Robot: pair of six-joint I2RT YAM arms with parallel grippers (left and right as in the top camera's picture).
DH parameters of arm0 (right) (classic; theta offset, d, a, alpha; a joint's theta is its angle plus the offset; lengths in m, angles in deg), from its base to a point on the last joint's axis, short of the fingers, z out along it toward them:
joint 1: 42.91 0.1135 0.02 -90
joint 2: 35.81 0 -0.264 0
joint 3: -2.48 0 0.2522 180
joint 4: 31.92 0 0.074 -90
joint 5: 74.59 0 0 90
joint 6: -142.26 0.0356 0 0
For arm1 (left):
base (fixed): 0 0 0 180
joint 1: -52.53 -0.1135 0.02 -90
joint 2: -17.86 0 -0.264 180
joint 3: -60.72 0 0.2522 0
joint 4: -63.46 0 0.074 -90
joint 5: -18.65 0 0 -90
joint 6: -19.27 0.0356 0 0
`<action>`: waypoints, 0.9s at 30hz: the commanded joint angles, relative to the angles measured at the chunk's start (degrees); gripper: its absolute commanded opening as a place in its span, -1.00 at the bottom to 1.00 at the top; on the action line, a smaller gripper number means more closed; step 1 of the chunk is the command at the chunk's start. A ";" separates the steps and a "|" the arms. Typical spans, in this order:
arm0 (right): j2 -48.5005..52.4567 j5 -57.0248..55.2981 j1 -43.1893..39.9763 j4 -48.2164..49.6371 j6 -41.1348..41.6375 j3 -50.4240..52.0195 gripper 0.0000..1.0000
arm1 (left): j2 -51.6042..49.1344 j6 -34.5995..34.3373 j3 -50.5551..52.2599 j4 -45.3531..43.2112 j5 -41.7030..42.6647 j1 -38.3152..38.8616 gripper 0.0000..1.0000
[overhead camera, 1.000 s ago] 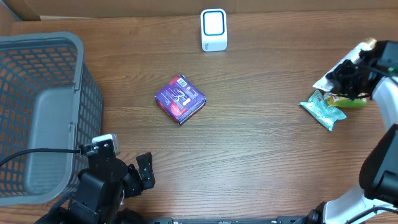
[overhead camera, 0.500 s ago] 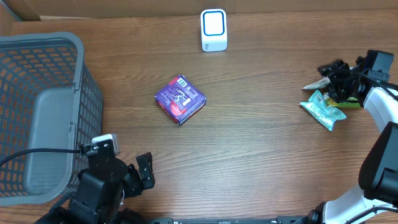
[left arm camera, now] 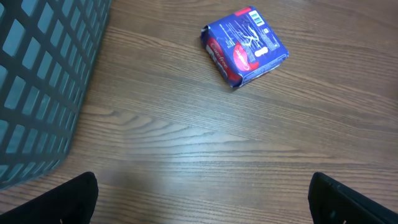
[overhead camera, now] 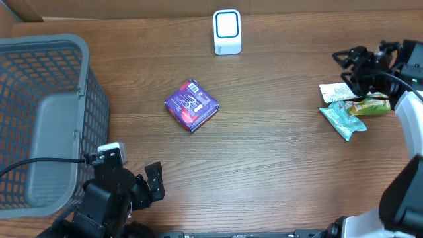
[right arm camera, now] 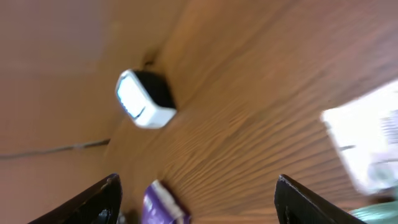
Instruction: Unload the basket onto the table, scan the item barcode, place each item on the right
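1. The left gripper [left arm camera: 202,204] hangs well above the near left corner of the wooden table [overhead camera: 277,172], just beside the grey basket [overhead camera: 69,45]. Its fingers are spread wide with nothing between them.
2. The right gripper [overhead camera: 345,67] hangs over the far right side of the table. Its fingers are well apart and empty, with bare wood showing between them in its own camera.
3. Below and just beside that gripper lies a flat white packet [overhead camera: 334,91], resting on the table and touching nothing but the pile next to it.
4. Against the packet's near edge lie a crumpled green pouch [overhead camera: 344,119] and a yellow-green packet [overhead camera: 370,106], huddled together.
5. A purple box [overhead camera: 192,105] with a red side lies alone mid-table, turned at an angle and well apart from both arms. A barcode shows on its top face in the left wrist view.
6. The scanner [overhead camera: 227,31], a small white block with a blue-ringed face, stands upright at the far edge, between the two sides of the table.
7. The right wrist view is blurred, though the scanner and a corner of the purple box are recognisable.
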 commanded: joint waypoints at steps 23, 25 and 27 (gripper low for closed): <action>11.76 -19.08 46.51 1.62 13.55 -6.43 1.00 | -0.07 -1.01 0.15 -0.20 -0.39 0.20 0.99; 13.27 -22.77 48.85 1.46 16.33 -6.38 0.97 | -0.07 -1.01 0.15 -0.20 -0.39 0.20 0.99; 14.84 -25.64 51.12 1.95 18.93 -6.34 0.95 | -0.07 -1.01 0.15 -0.20 -0.39 0.20 0.99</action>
